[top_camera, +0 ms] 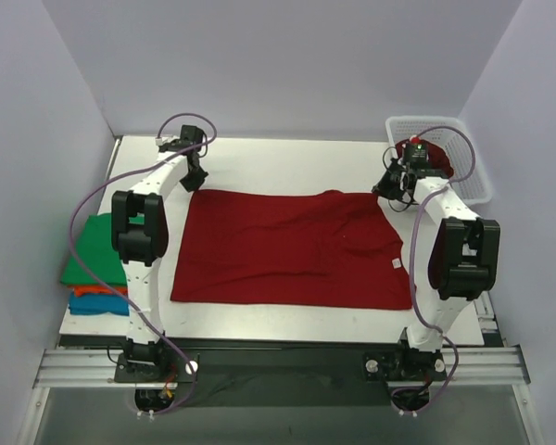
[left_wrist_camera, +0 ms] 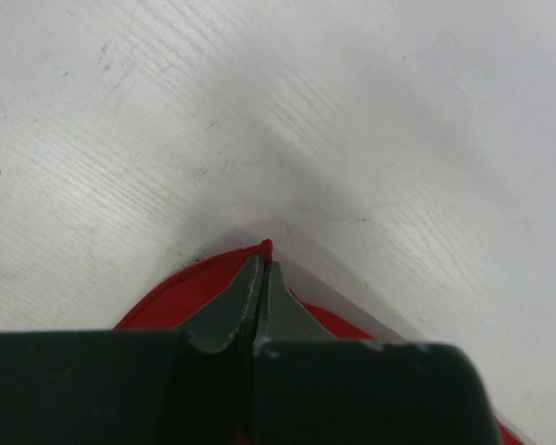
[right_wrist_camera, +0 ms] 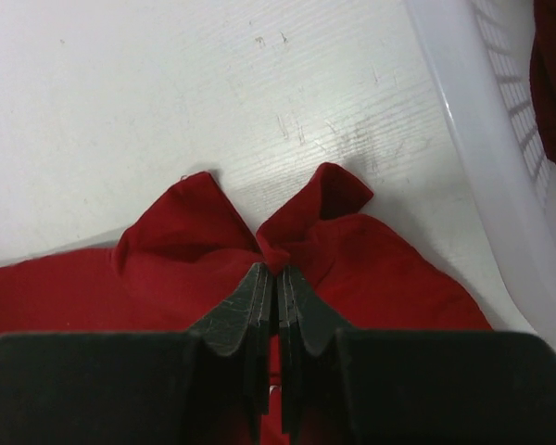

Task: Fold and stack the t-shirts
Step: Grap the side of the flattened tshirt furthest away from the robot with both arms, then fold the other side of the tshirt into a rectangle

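A dark red t-shirt [top_camera: 287,248] lies spread flat across the middle of the table, its white neck label at the right edge. My left gripper [top_camera: 194,182] is at the shirt's far left corner, shut on that corner of red cloth [left_wrist_camera: 204,287]. My right gripper [top_camera: 390,188] is at the far right corner, shut on a pinched fold of the red cloth [right_wrist_camera: 287,250]. A stack of folded t-shirts [top_camera: 94,264], green on top with orange and blue beneath, sits at the table's left edge. More dark red cloth [top_camera: 434,158] lies in the basket.
A white mesh basket [top_camera: 473,171] stands at the back right corner, its wall [right_wrist_camera: 463,139] close to my right gripper. Grey walls close in the table on the left, back and right.
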Robot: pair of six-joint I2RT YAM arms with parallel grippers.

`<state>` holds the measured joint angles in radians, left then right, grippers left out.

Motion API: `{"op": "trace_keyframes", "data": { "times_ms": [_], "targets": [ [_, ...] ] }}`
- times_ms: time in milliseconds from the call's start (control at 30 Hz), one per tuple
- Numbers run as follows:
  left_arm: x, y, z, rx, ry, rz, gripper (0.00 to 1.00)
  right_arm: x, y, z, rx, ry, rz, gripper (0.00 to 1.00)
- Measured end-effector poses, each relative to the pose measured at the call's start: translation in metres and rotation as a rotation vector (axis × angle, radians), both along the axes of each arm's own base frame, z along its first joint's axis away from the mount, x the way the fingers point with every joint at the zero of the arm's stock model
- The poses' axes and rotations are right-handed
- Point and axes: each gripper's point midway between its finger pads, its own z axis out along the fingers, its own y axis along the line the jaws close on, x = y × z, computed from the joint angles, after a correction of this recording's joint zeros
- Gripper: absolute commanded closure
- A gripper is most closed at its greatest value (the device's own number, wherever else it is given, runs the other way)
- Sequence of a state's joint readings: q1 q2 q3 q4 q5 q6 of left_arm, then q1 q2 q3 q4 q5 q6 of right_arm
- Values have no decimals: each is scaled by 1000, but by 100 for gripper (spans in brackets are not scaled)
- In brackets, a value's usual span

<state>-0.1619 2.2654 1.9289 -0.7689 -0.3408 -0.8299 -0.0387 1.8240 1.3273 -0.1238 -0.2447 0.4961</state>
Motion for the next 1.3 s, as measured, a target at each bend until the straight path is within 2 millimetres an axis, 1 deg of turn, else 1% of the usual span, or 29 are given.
{"op": "trace_keyframes", "data": {
  "times_ms": [167, 300, 400, 567, 767, 900, 1100, 1300],
  "targets": [
    [-6, 0, 14, -17, -34, -2, 100, -16, 1, 1, 0, 5, -1, 100],
    [-17, 3, 18, -23, -41, -1, 100, -28, 1, 1, 1, 8, -3, 100],
    [-33, 5, 18, -33, -36, 3, 100, -39, 1, 1, 2, 10, -10, 100],
    [-67, 10, 19, -54, -24, 25, 100, -60, -1, 7, 0, 0, -31, 100],
    [-100, 15, 29, -83, -58, 51, 100, -86, -3, 10, -11, -10, -54, 100],
    [-121, 17, 29, -102, -73, 68, 100, -103, -4, 2, -16, 7, -65, 100],
    [-152, 24, 18, -120, -56, 98, 100, -124, -6, -9, -28, 34, -77, 100],
    [-170, 26, 17, -135, -68, 101, 100, -138, -7, -11, -29, 34, -91, 100]
  ]
}}
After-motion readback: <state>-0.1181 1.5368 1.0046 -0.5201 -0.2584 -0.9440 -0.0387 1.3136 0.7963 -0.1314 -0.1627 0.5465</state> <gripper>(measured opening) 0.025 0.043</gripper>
